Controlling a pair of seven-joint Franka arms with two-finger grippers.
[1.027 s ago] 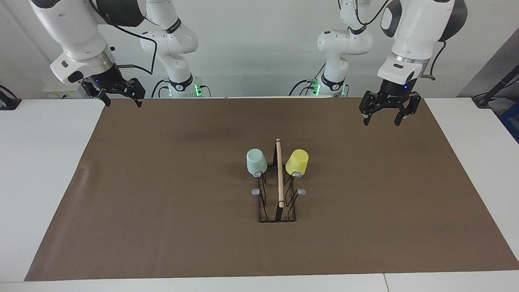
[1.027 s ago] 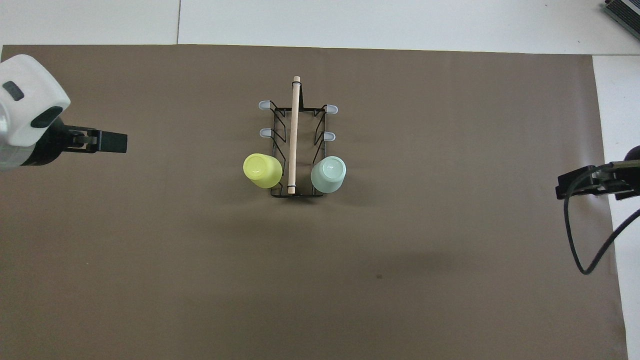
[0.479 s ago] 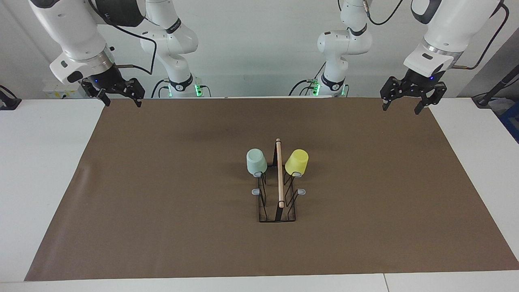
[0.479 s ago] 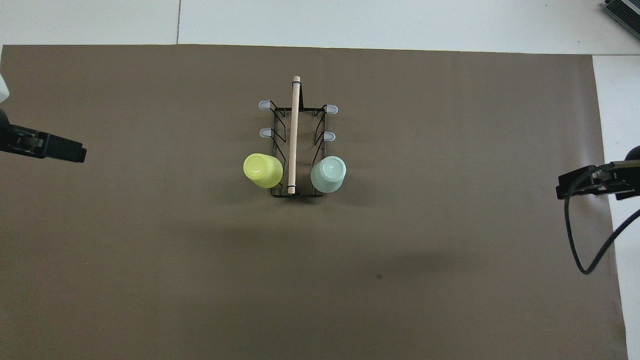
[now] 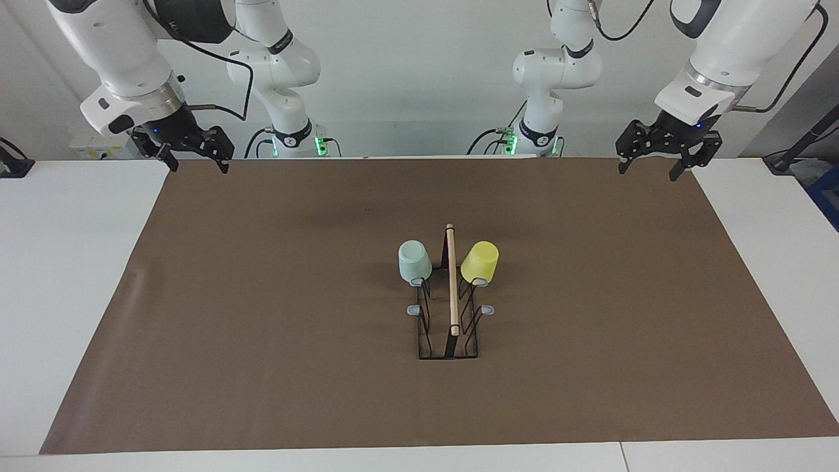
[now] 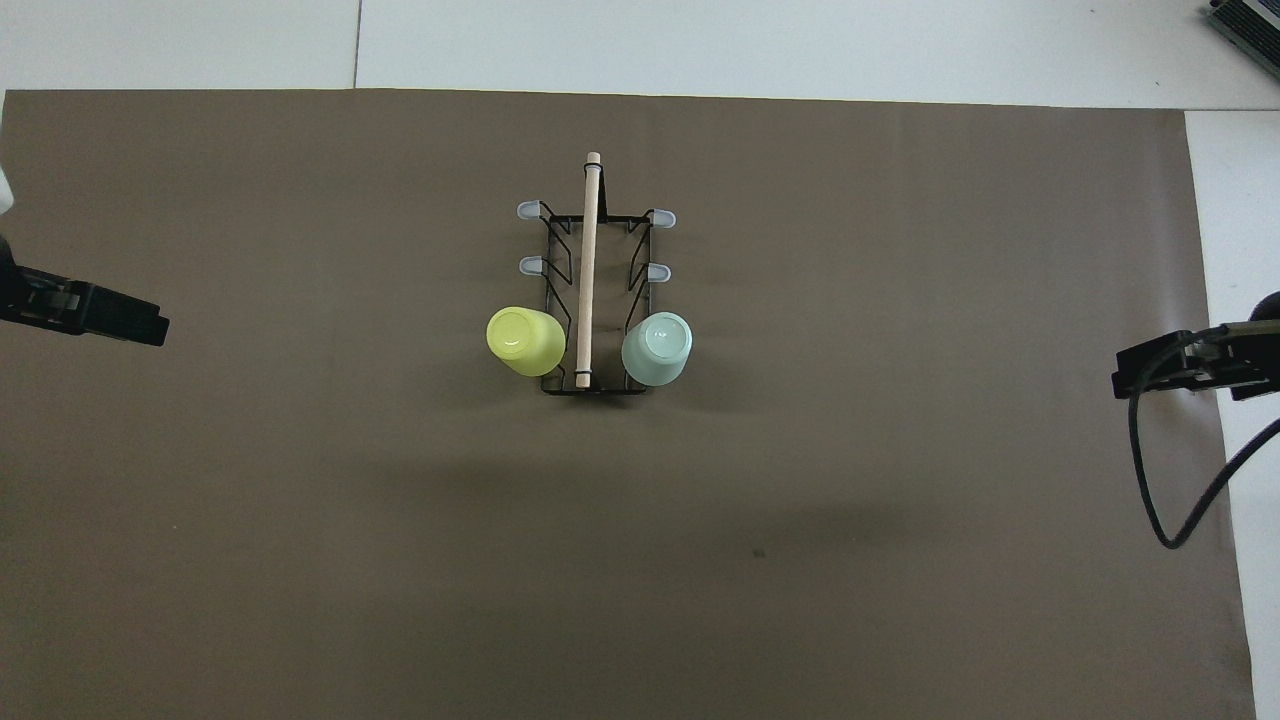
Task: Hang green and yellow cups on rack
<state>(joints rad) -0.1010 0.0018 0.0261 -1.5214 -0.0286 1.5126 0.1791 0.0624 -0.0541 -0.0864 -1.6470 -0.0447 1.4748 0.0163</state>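
Observation:
The black wire rack (image 5: 452, 288) with its wooden dowel handle stands mid-mat; it also shows in the overhead view (image 6: 586, 270). The mint green cup (image 5: 414, 261) hangs upside down on the prong nearest the robots on the right arm's side, and the yellow cup (image 5: 480, 261) likewise on the left arm's side. From above, the yellow cup (image 6: 525, 341) and the green cup (image 6: 657, 348) flank the handle. My left gripper (image 5: 647, 173) is open and empty, raised over the mat's corner near its base. My right gripper (image 5: 200, 168) is open and empty, waiting over the mat's other near corner.
A brown mat (image 5: 262, 314) covers the white table (image 5: 65, 262). Four grey-tipped prongs of the rack, such as this one (image 5: 413, 309), are bare. A black cable (image 6: 1165, 500) hangs from the right arm's wrist.
My left gripper has risen and drawn back from over the mat toward its own end of the table, then nearly stopped. The right arm, cups and rack have not moved.

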